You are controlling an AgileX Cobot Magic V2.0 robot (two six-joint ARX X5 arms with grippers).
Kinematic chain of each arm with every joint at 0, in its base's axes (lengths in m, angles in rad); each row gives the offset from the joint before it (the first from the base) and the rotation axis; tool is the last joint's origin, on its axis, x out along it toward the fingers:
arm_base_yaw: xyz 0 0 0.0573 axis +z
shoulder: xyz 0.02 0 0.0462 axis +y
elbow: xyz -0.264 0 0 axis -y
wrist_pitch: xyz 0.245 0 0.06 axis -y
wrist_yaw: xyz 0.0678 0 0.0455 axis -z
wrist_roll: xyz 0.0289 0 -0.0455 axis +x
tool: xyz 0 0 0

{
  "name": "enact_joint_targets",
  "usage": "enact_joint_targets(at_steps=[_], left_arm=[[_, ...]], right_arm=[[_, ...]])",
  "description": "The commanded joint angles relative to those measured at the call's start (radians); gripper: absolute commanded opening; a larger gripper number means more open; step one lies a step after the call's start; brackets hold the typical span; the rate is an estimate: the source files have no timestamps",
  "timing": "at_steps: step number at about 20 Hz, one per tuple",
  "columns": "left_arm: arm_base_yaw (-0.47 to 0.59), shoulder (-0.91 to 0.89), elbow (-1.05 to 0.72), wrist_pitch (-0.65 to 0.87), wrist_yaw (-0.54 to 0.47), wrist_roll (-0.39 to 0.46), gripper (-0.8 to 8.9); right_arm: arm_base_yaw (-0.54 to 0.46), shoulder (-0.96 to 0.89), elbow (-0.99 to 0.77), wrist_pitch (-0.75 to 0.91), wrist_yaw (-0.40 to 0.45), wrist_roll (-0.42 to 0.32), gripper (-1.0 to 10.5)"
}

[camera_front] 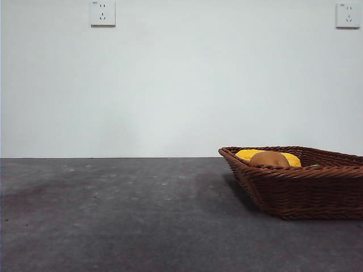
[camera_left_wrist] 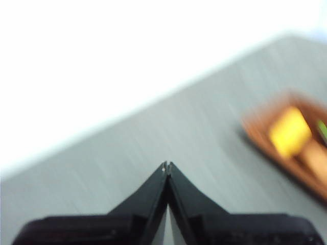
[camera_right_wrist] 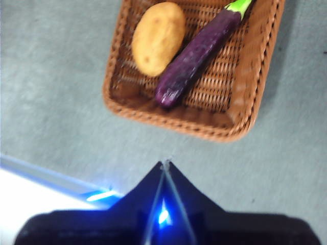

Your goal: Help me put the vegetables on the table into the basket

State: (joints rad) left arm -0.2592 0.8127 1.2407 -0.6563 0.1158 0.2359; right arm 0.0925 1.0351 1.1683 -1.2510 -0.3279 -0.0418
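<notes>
Vegetables: the oval tan potato (camera_right_wrist: pixel 158 38), long purple eggplant (camera_right_wrist: pixel 196 53) and yellow cob (camera_front: pixel 252 154) all lie inside the brown woven wicker basket (camera_front: pixel 295 192). Both grippers, left (camera_left_wrist: pixel 167 164) and right (camera_right_wrist: pixel 166 163), are closed, empty and clear. Remaining risk appears slight: a low-passing arm could nudge the basket.

Behind everything you have a plain white wall (camera_front: pixel 181 85) carrying two white plastic sockets, one upper left (camera_front: pixel 102 13), one upper right (camera_front: pixel 347 15).

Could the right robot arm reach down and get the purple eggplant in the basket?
Probably yes. The right gripper is above the table just outside the brown woven wicker basket, and the long purple eggplant lies uncovered beside the tan potato. Its jaws are shut, so they must open first.
</notes>
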Motion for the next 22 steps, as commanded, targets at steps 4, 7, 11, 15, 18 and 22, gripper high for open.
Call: enact_joint_targets(at_steps=[4,7,11,15,18,22], left_arm=[[0.167,-0.290,-0.364,0.338,0.093,0.038,-0.04],[0.263,-0.467,-0.647,0.475,0.093,0.007,-0.04],[0.301,-0.641,-0.927,0.531,0.084,-0.040,-0.04],[0.303,-0.727,-1.074,0.530,0.067,-0.103,-0.03],[0.303,-0.782,-1.149,0.519,0.067,-0.129,-0.03],[0.314,-0.809,-1.218,0.515,0.068,-0.166,-0.03]], right_arm=[[0.002,0.072,0.000,0.146,0.066,-0.005,0.0],[0.002,0.095,0.000,0.254,0.106,-0.005,0.0],[0.001,0.106,0.000,0.392,0.150,-0.005,0.0],[-0.001,0.106,0.000,0.469,0.165,-0.005,0.0],[-0.001,0.106,0.000,0.488,0.164,-0.005,0.0],[-0.001,0.106,0.000,0.489,0.164,-0.005,0.0]])
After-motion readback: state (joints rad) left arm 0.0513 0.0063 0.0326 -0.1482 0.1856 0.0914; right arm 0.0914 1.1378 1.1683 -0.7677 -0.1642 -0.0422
